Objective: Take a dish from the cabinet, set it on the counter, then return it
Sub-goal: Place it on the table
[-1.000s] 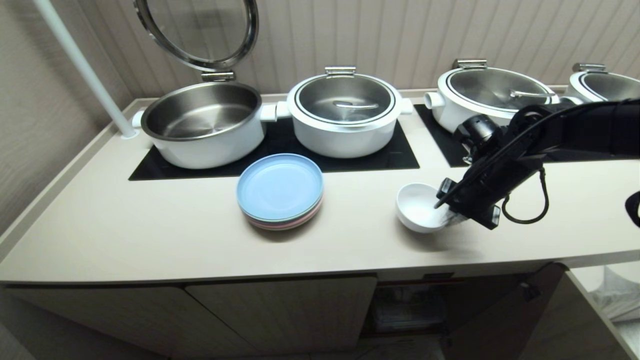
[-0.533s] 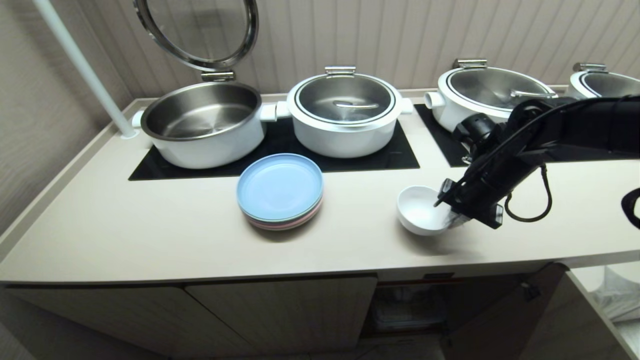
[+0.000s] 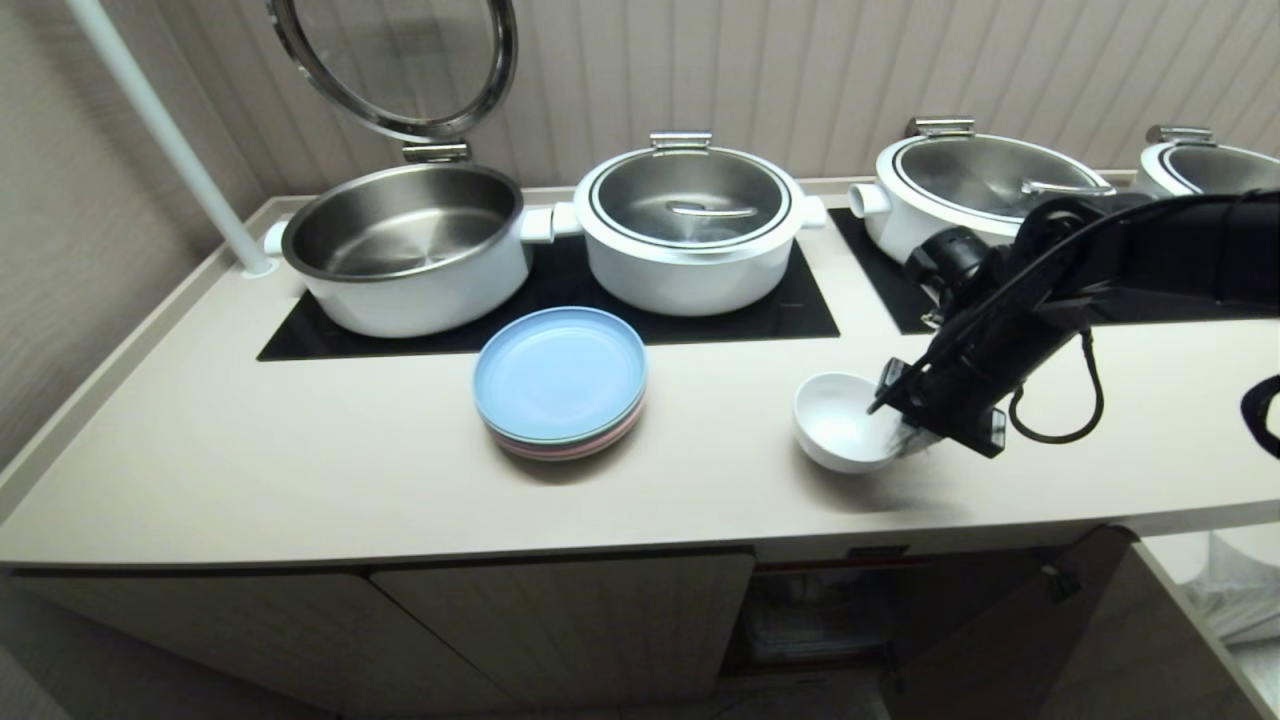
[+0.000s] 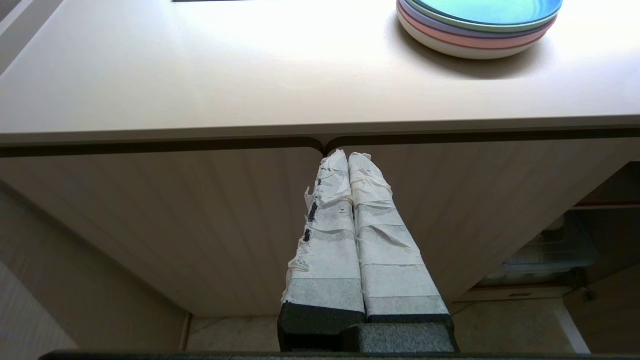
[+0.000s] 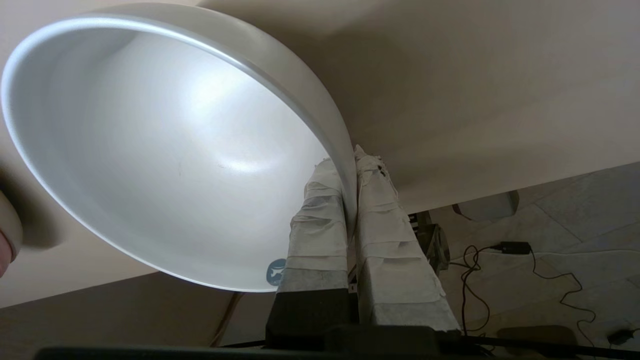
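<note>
Between tool (image 5: 350, 172) fingers, dish (image 5: 165, 150) rim.

Four white pots (image 3: 690, 225) stand on black hobs (image 3: 560, 310) along the wall; the leftmost, open pot (image 3: 405, 250) has its lid (image 3: 395, 60) raised. Stacked plates (image 3: 560, 382), blue on top, sit before them.

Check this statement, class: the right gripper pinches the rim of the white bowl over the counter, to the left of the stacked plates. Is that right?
One thing is wrong: the side. In the head view the right gripper pinches the rim of the white bowl over the counter, but to the right of the stacked plates, not the left.
</note>
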Controlling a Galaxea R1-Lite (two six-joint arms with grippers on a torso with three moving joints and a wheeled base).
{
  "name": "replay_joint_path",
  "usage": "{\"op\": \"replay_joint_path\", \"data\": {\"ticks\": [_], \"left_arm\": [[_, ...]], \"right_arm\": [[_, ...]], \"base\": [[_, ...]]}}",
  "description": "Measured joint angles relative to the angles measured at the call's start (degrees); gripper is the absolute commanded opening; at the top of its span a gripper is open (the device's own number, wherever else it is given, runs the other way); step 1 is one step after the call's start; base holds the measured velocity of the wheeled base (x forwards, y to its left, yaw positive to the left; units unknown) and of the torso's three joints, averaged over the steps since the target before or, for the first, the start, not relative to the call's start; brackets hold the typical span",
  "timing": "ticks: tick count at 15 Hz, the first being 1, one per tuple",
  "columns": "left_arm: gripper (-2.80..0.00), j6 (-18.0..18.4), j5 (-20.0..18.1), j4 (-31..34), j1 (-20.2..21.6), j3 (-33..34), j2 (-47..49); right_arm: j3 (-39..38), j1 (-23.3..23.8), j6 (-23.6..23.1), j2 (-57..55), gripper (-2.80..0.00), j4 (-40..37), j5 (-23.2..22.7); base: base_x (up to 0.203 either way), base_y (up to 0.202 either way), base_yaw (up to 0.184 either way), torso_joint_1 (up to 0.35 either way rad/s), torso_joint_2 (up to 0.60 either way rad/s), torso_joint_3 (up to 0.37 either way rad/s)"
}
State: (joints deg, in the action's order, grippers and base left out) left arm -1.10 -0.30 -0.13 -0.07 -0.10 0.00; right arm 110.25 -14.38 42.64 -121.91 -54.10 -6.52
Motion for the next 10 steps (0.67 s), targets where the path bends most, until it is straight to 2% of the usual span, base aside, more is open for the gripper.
{"op": "replay_joint_path", "data": {"ticks": [10], "left_arm": [[-2.8, 0.0, 0.0, 0.0, 0.0, 0.0, 0.0]], "right_arm": [[0.1, -1.2, 0.1, -0.4, -2.8, 0.2, 0.1]], "base": [[0.0, 0.0, 0.0, 0.0, 0.0, 0.0]]}}
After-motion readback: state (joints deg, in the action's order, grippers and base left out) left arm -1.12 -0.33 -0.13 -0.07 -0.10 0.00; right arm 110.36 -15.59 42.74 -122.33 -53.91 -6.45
